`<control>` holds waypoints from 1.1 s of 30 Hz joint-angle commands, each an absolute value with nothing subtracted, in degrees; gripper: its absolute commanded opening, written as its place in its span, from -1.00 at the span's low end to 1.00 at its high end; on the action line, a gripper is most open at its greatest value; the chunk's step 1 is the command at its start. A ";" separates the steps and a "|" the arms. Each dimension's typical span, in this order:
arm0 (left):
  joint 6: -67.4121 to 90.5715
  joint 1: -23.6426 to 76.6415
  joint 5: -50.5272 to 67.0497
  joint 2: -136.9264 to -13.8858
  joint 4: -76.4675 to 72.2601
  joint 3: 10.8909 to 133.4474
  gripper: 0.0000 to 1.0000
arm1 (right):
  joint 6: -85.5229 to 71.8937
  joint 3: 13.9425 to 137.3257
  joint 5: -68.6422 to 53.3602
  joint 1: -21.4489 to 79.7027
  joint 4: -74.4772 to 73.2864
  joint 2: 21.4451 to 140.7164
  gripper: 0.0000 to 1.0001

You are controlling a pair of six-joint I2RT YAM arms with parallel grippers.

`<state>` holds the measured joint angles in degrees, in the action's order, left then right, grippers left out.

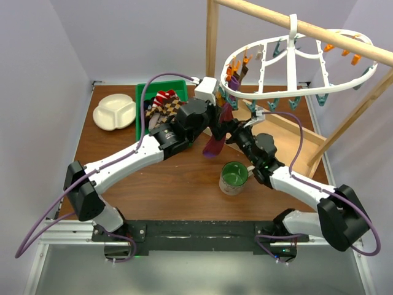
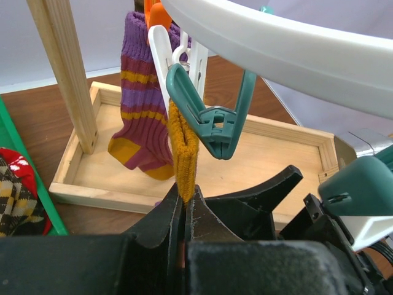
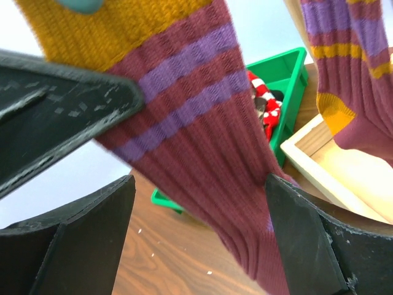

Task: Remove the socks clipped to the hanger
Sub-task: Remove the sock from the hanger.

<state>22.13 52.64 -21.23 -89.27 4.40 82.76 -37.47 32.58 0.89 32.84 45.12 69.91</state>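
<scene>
Socks lie in the green bin, yet our left gripper pinches a maroon sock clipped to the hanger, our right gripper spread wide around it, a second sock hanging nearby.

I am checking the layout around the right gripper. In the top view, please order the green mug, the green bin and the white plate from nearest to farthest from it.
1. Green mug: just below the right gripper, toward the arm bases.
2. Green bin: to its left, at the back.
3. White plate: farthest left.
</scene>
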 commanded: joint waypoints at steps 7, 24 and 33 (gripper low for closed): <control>24.70 52.82 -19.34 -88.51 0.88 82.71 -1.00 | -37.97 37.53 8.26 33.40 49.05 72.25 -0.10; 27.51 49.75 -16.53 -82.36 -9.13 75.42 -0.37 | -38.06 37.53 7.65 33.31 42.19 69.87 -1.00; 28.92 41.93 -4.67 -80.59 -18.87 69.96 -0.06 | -37.53 38.76 6.94 33.31 40.69 70.40 -1.00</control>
<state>28.36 44.56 -11.55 -82.11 -9.78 71.50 -38.30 35.79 6.48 33.21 40.60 71.46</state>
